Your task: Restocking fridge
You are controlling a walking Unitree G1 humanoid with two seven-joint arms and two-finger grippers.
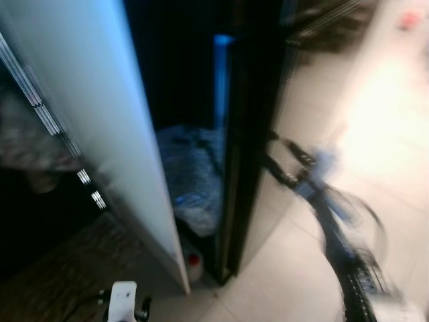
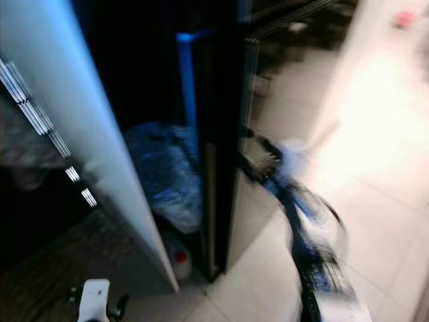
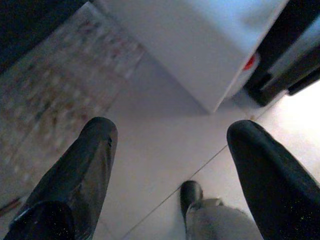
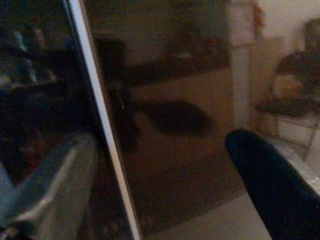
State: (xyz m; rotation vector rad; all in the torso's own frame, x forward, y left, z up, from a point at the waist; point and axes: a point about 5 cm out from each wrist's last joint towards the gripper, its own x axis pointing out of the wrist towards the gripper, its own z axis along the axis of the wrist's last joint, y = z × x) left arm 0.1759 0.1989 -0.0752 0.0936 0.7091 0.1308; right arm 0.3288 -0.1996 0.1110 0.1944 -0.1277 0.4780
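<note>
The white side of a unit stands to the left of a glossy black unit, and the gap between them is dark with a blue glow. A crumpled plastic bag (image 1: 191,174) lies low in the gap. Below it stands a white bottle with a red cap (image 1: 194,263). My right arm reaches in from the right, blurred. Its gripper (image 1: 271,149) is open beside the glossy black unit, with nothing between the fingers (image 4: 275,185). My left gripper (image 3: 172,130) hangs low and open over the floor, near the white unit's bottom corner (image 3: 215,95).
Pale floor tiles (image 1: 375,134) spread to the right of the black unit. A patterned rug (image 3: 55,85) lies left of the white unit. A dark foot-like shape (image 3: 191,194) shows below the left gripper. A small red thing (image 1: 410,19) lies far right.
</note>
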